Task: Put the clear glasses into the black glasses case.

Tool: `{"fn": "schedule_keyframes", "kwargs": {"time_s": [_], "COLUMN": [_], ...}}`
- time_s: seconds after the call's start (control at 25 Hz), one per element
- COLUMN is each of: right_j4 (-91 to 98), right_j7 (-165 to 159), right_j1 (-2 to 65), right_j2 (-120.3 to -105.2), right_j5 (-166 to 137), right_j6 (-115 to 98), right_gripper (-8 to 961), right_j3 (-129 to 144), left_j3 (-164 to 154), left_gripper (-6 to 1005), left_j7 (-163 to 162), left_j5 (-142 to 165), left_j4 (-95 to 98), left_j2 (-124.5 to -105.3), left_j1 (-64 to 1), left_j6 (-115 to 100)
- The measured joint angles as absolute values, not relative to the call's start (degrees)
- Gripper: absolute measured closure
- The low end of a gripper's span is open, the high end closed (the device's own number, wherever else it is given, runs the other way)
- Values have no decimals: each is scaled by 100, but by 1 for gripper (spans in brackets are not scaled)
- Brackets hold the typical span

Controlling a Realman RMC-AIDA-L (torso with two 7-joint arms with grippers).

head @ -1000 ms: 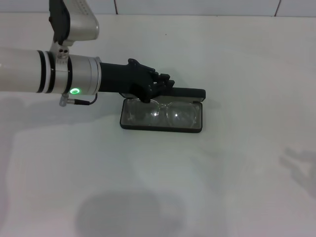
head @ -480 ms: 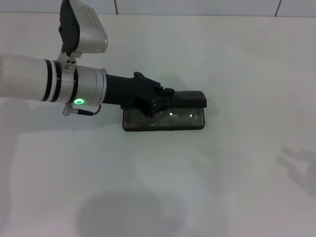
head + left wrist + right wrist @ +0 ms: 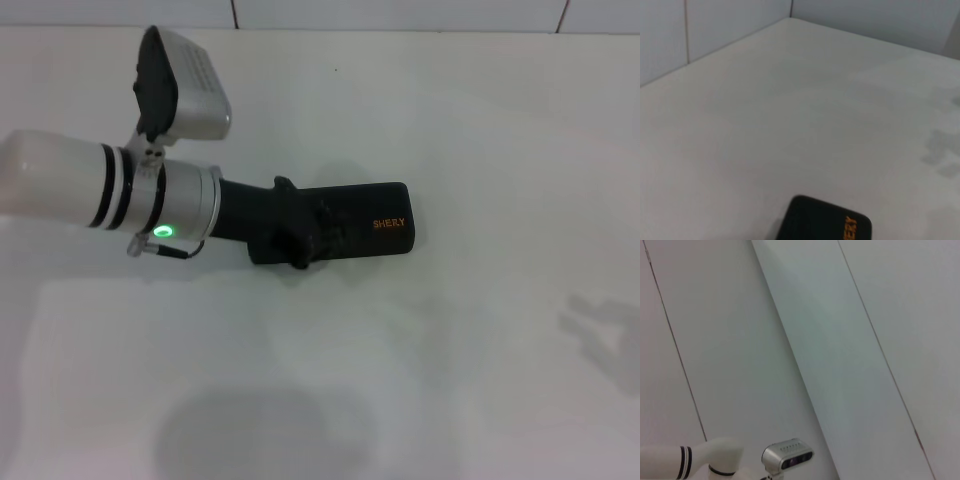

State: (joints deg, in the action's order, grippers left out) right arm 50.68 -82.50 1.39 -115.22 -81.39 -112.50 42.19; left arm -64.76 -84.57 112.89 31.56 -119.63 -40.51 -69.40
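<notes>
Black glasses case (image 3: 365,225) lid-down on counter (image 3: 480,360), long axis left-right; clear glasses hidden, presumably inside; left gripper (image 3: 305,238) on case's left end; finger state unreadable; retreat leftward likely.

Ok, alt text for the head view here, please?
The black glasses case lies shut on the white table, orange lettering up. The left gripper rests on its lid end nearest the arm.
</notes>
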Motion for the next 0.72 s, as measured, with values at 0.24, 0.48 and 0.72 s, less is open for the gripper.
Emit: {"fn": "schedule_keyframes", "kwargs": {"time_s": [0.24, 0.48, 0.72], "right_j4": [5040, 4925, 4478], "right_j7": [-8195, -7909, -7539], "right_j1": [181, 672, 1231], "right_j2": [-11519, -11497, -11520], "right_j5": [-8303, -8973, -8982], "right_j6": [-11246, -11615, -11703], "right_gripper": [628, 621, 525], "right_j3": [4181, 4427, 4670], "left_j3": [-6772, -6819, -6513], "left_gripper": [782, 731, 630], "left_j7": [-8529, -7994, -7751], "left_j5": [10906, 10016, 9543], "left_j4": [3726, 4969, 5029], "left_j2": [-11985, -11963, -11902], "left_j1": [-3897, -3110, -2742], "left_j6": [-7506, -9062, -10126]}}
